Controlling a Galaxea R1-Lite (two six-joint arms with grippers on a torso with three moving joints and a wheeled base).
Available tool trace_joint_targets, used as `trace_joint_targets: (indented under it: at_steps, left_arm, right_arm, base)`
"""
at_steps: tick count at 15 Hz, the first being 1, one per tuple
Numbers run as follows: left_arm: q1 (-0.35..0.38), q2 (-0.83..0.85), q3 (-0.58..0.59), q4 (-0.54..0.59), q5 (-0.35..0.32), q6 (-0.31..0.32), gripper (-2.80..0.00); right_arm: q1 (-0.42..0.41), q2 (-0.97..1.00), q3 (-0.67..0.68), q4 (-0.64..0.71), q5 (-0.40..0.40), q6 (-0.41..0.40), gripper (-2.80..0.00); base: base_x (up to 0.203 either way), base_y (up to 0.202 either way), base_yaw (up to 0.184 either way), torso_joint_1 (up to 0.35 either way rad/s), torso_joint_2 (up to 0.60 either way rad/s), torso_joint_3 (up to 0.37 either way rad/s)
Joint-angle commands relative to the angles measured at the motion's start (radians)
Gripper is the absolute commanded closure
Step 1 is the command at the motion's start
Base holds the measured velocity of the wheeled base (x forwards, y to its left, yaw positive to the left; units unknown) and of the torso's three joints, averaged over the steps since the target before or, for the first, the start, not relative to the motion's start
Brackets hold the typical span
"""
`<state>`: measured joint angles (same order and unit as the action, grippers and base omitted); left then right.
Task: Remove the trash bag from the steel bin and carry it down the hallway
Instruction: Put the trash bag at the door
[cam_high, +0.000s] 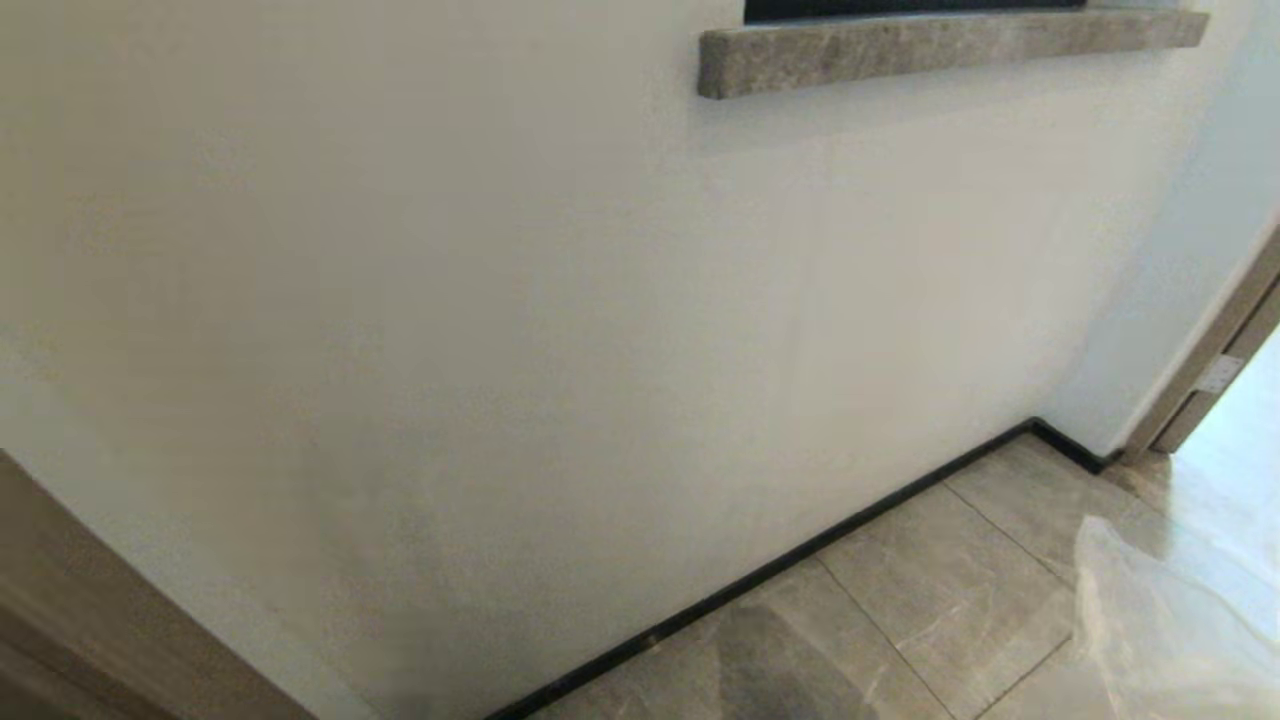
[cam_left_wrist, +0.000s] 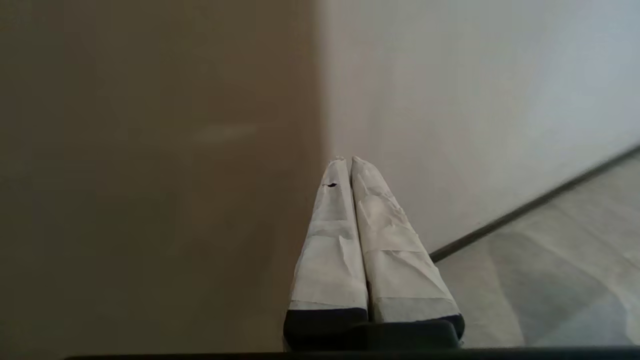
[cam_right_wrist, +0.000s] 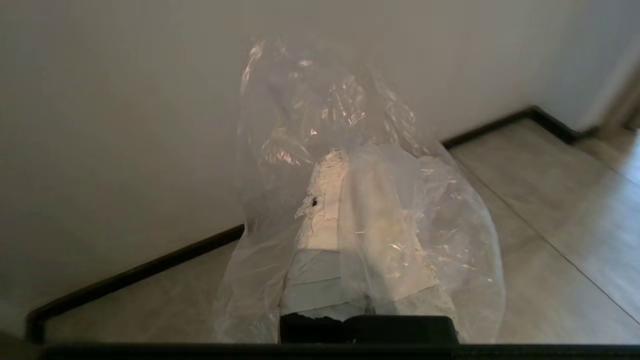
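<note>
1. Currently I'm facing a white wall (cam_high: 400, 300) w/ a dark baseboard (cam_high: 800, 545) and glossy grey floor tiles (cam_high: 930, 600), so this looks like the hallway; steel bin not in view.
2. Right pincer (cam_right_wrist: 340, 155) is pressed together, pinching the trash bag (cam_right_wrist: 400, 210); clear plastic drapes over its taped fingers (cam_right_wrist: 325, 225). In head view, the bag (cam_high: 1160, 620) shows at lower right, near the floor.
3. Left pincer (cam_left_wrist: 348, 160) is pressed together, holding nothing, pointing at a wall corner.
4. Carry step, my call: keep the pinch firm, drive smoothly, keep the bag off the wall.
5. Bag contents: can't tell; only film visible.
</note>
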<state>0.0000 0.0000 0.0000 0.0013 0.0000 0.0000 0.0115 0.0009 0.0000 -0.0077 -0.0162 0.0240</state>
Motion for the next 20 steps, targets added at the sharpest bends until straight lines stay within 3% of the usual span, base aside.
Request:
trace_joint_targets:
  at_steps: [1, 20]
  left_arm:
    - [0.0, 0.0, 0.0, 0.0, 0.0, 0.0, 0.0]
    - [0.0, 0.0, 0.0, 0.0, 0.0, 0.002, 0.0]
  right_arm:
    - [0.0, 0.001, 0.001, 0.0, 0.001, 0.001, 0.0]
    - [0.0, 0.001, 0.002, 0.002, 0.0, -0.001, 0.0]
  base:
    - [0.001, -0.007, 0.103, 0.004, 0.0, 0.002]
    - [0.0, 0.0, 0.003, 0.0, 0.0, 0.0]
